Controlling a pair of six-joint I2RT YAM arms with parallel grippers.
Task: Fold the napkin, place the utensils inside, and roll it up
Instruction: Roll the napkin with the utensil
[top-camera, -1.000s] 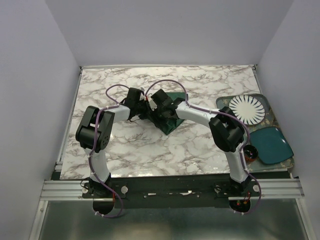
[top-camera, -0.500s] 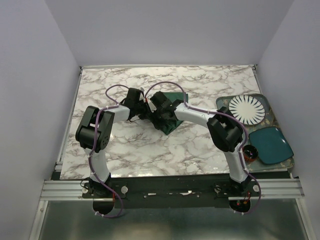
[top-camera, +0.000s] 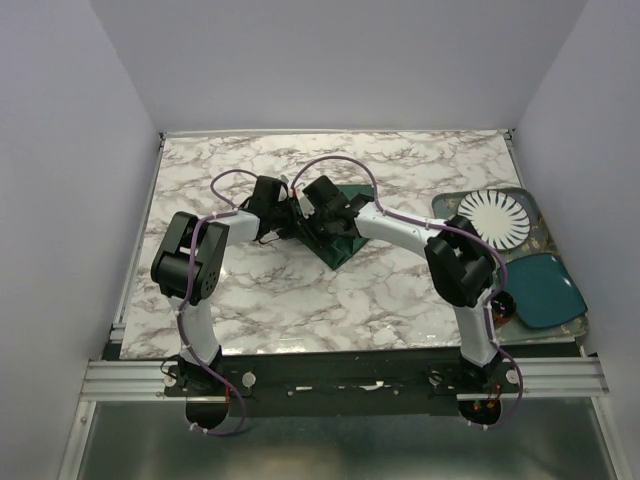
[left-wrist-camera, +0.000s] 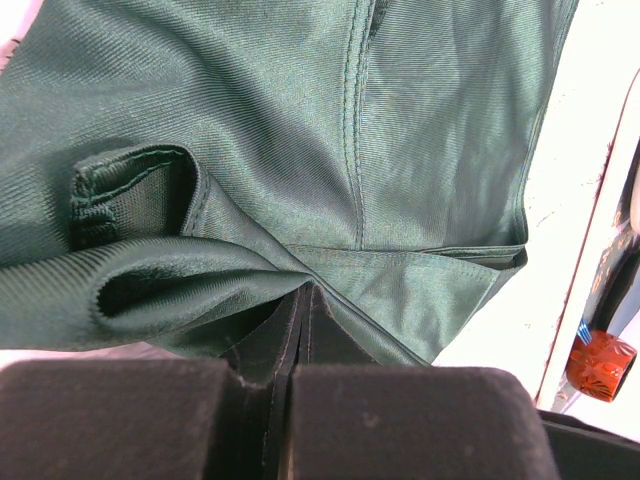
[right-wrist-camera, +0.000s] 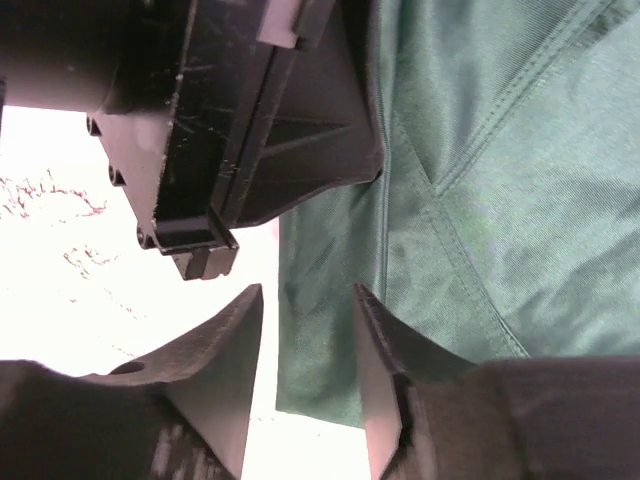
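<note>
Marble table (top-camera: 250, 300): my left gripper (left-wrist-camera: 303, 298) pinches the part-folded napkin (left-wrist-camera: 420, 150), right gripper (right-wrist-camera: 308, 305) half-open at its edge; I see no fork, rolling remains.

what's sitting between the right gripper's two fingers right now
The napkin's edge fills most of the gap in the right gripper, with a thin strip of bare table beside it; the right wrist view shows this.
</note>
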